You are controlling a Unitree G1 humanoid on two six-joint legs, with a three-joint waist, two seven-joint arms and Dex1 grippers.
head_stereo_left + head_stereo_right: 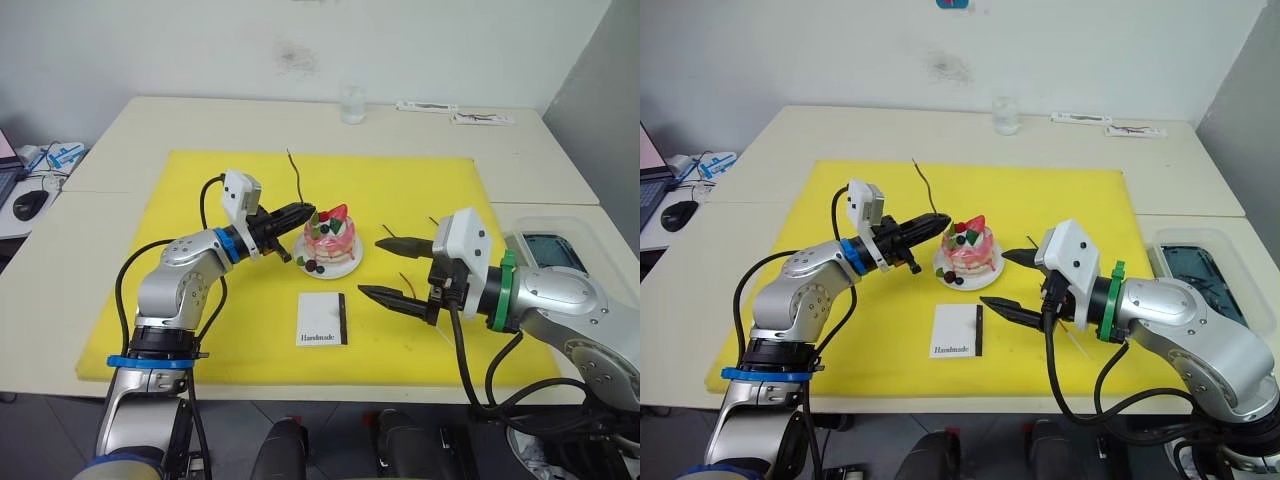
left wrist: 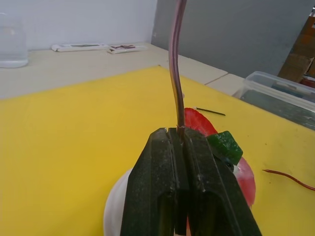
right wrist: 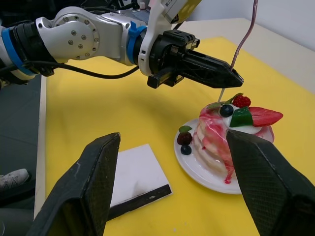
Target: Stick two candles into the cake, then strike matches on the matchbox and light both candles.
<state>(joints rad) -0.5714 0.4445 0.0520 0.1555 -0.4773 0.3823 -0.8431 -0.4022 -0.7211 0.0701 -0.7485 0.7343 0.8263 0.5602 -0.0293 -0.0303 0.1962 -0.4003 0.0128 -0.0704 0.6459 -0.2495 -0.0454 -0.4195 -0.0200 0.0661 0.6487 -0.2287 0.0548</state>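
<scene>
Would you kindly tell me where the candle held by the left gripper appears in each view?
Left eye: candle rising from left gripper, left of cake.
Right eye: candle above the same gripper, left of the cake.
Left wrist: candle rising from between the shut fingers.
Right wrist: candle upper right, above the cake.
Shared landmark: the cake.

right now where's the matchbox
In the left eye view the matchbox lies flat on the yellow mat, just in front of the cake, between the two arms.

A plain white wall point(image 1: 200, 50) rises behind the cream tables point(image 1: 130, 130). The room is evenly lit. A grey panel point(image 1: 600, 90) stands at the right.
</scene>
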